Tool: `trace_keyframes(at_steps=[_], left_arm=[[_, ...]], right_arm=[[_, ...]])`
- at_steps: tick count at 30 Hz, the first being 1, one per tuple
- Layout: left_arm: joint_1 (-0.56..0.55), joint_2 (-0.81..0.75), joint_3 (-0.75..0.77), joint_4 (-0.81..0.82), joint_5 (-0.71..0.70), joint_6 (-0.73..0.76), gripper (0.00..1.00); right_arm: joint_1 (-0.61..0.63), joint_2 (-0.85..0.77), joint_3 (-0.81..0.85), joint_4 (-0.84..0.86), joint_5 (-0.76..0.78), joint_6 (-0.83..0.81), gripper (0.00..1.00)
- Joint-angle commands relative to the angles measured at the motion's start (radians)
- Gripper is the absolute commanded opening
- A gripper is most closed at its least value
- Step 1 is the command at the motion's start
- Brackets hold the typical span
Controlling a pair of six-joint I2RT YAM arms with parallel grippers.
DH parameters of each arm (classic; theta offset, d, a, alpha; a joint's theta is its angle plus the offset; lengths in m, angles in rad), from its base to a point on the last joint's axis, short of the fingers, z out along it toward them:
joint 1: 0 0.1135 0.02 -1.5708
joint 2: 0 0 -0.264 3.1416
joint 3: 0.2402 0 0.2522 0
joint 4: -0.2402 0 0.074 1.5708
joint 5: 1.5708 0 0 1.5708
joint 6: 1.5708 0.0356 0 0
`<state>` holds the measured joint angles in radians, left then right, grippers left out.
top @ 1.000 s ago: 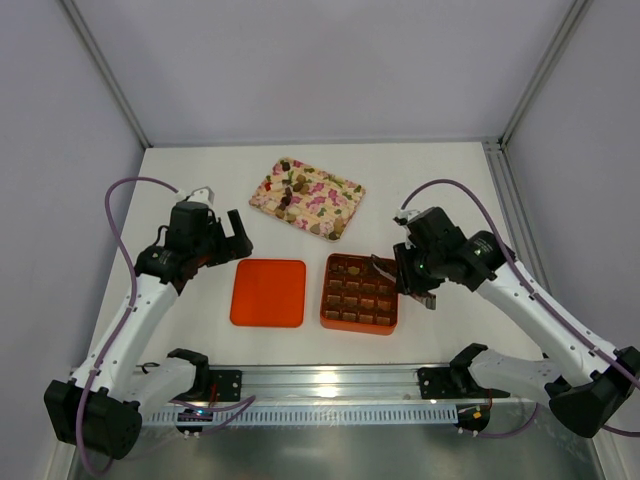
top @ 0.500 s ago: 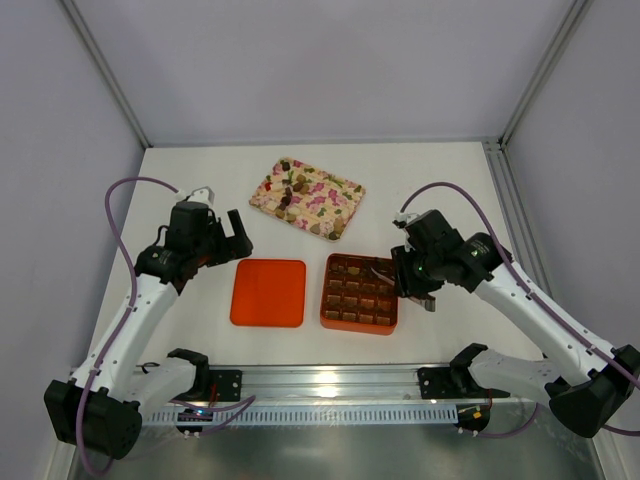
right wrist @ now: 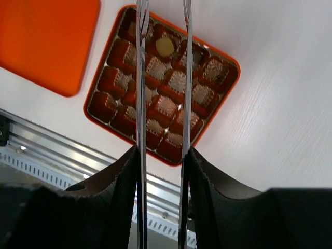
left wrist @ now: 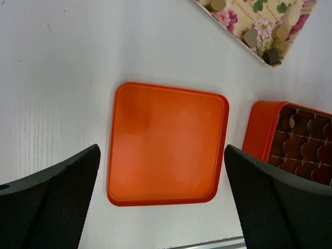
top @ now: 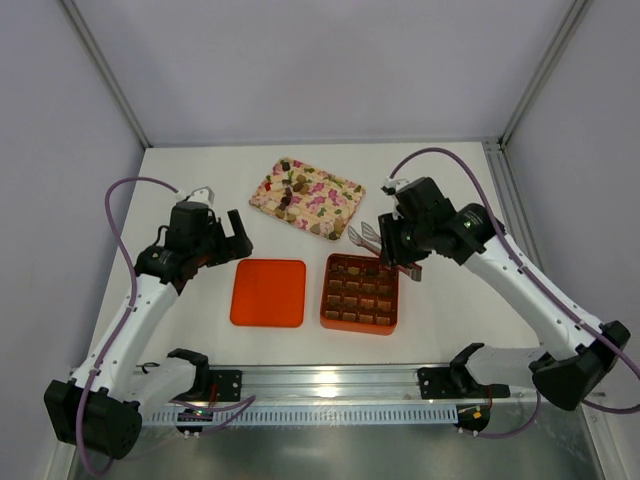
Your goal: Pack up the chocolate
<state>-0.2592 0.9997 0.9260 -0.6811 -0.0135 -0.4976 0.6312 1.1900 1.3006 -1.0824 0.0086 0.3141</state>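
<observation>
1. Clamped a pair of metal tongs in the right claw, fingers pressing the two blades from outside. Left the blades parallel, with a narrow gap and nothing caught between them. Probably chose thin tips because the broad fingers would be clumsy on bite-sized lumps.
2. Held that claw above the orange box, with the tongs reaching out ahead of it, past the box's far edge and toward the floral tray. Judged this as the reach for another piece, not a drop-off.
3. Found the chocolate in two places: loose lumps on the tray, beyond the tong tips, and at least one tan piece seated in a grid cell right under the blades. Could not tell how many other cells were filled, since the brown cell linings and brown lumps looked alike.
4. Spread the left claw wide, gripping nothing, and hung it over the orange lid, which lay flat on the desk directly beneath. Seemingly parked it there, clear of the working arm and handy for closing the box later.
5. Placed the lid just beside the box, on the side away from the right claw, so every cell was open from above.
</observation>
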Motion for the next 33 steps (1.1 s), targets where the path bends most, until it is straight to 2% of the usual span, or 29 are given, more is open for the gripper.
trace_keyframes(at_steps=[1,9,16,33], left_arm=[[0.005,-0.004,0.007,0.018,0.01,-0.006,1.0],[0.003,-0.003,0.007,0.017,0.01,-0.006,1.0],[0.005,-0.004,0.007,0.018,0.038,-0.006,1.0],[0.005,-0.006,0.008,0.018,0.041,-0.005,1.0]], right_arm=[[0.002,0.109,0.101,0.09,0.005,-0.039,0.43],[0.001,0.461,0.367,0.118,-0.058,-0.082,0.43],[0.004,0.638,0.502,0.102,-0.07,-0.092,0.43],[0.009,0.72,0.503,0.127,-0.091,-0.095,0.43]])
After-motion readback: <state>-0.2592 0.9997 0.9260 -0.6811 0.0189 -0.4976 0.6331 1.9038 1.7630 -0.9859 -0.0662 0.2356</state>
